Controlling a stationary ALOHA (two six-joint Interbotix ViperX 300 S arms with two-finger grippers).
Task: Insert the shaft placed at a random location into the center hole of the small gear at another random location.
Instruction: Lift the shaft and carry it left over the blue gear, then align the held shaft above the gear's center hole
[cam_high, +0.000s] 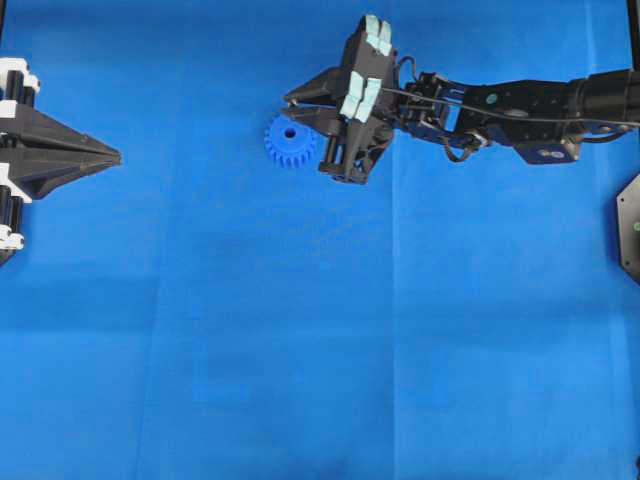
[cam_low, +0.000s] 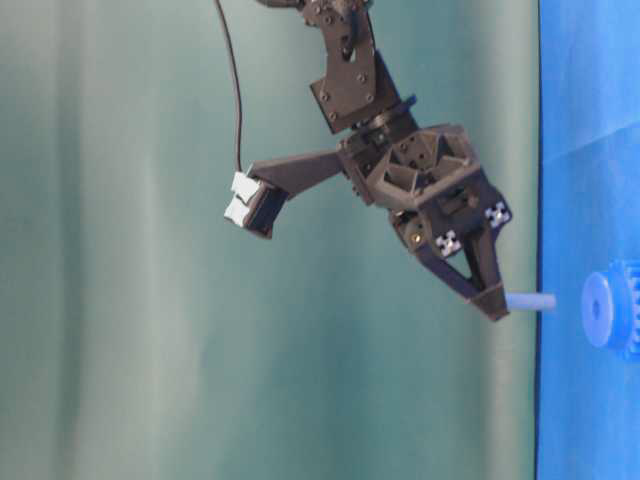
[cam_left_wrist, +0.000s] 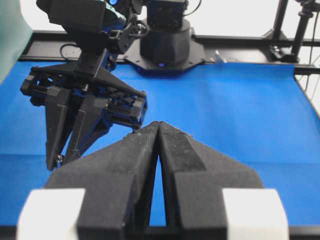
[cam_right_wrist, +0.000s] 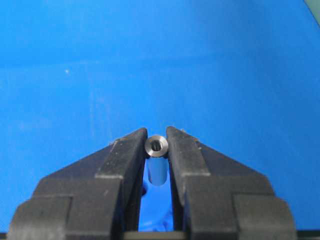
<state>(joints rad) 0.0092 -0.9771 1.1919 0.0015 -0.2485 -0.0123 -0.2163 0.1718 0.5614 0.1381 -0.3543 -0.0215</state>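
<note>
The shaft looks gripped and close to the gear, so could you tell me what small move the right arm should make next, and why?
Probably a small sideways correction, then a descent. The right gripper holds the shaft pointing at the mat, its lower end clear of the small gear. In the table-level view the shaft seems slightly offset from the center hole, so align it over the hole before lowering.

Matte black all over, that right arm (cam_high: 520, 105); thin black cable looped along it; pale tape patches on the camera mount; checker tags near its tapered fingers (cam_low: 480, 285); left gripper (cam_left_wrist: 159, 131) wore white blocks.
</note>
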